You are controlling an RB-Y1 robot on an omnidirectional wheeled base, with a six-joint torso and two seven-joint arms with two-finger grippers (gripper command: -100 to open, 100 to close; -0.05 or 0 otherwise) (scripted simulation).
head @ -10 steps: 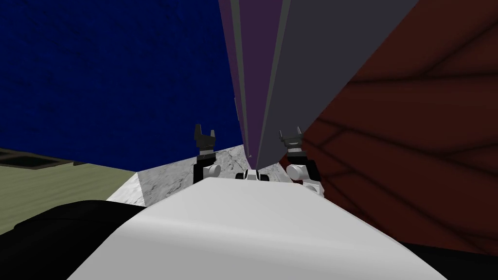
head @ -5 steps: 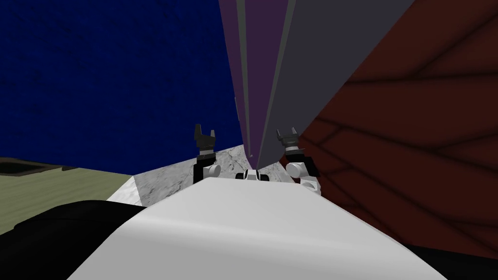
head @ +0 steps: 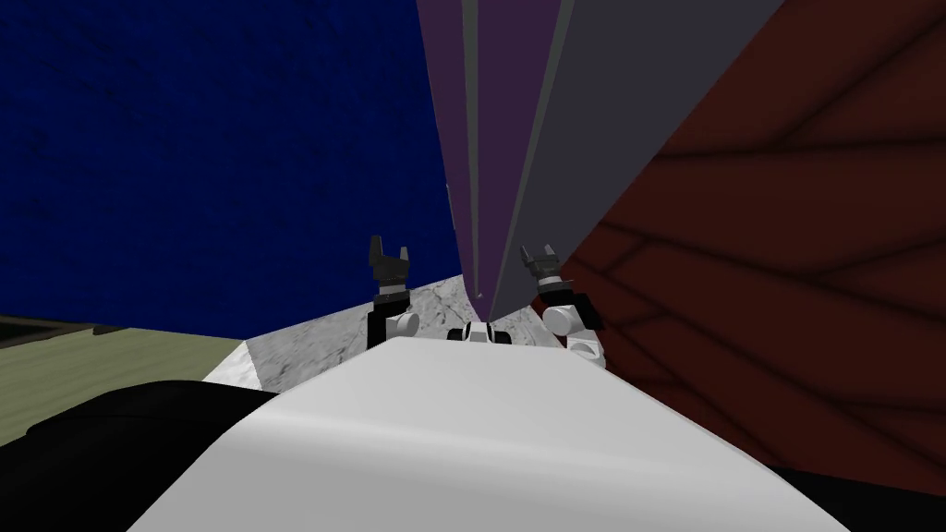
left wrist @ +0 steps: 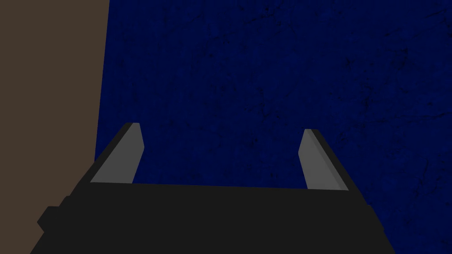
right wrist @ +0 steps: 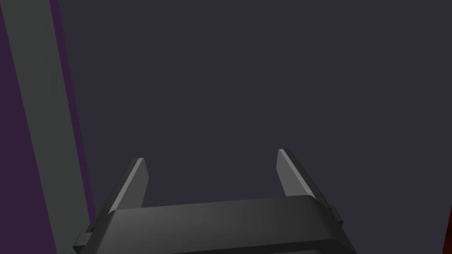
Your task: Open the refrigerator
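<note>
Right claw (head: 539,256) has slid toward the fridge door (head: 600,129), spread and empty. Upright grey strip (right wrist: 37,110) lies left of it; left claw (head: 389,249), also spread, sits farther.

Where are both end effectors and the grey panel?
left end effector (left wrist: 221,128): left wrist view, between fingertips.
right end effector (right wrist: 211,155): right wrist view, between fingertips.
grey panel (right wrist: 265,79): right wrist view, bare face.
</note>
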